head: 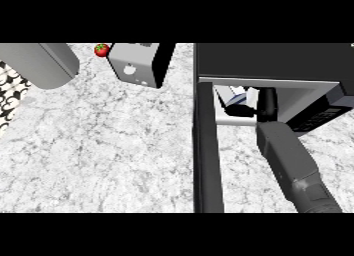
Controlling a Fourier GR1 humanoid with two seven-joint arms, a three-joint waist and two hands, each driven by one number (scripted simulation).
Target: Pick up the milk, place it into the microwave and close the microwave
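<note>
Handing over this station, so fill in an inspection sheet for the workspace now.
Surface: grey marbled counter.
Job's things: microwave with door swung open; milk inside its cavity.
Clutter: tomato and toaster at the back; grey cylinder back left.
Hands: right hand reaching into the cavity beside the milk, fingers unclear; left hand not seen.
Cables: nothing seen.
Surroundings: patterned wall at left.

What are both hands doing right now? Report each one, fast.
Left hand: not in view.
Right hand: inside the open microwave beside the milk; fingers hidden, so its state cannot be told.
</note>
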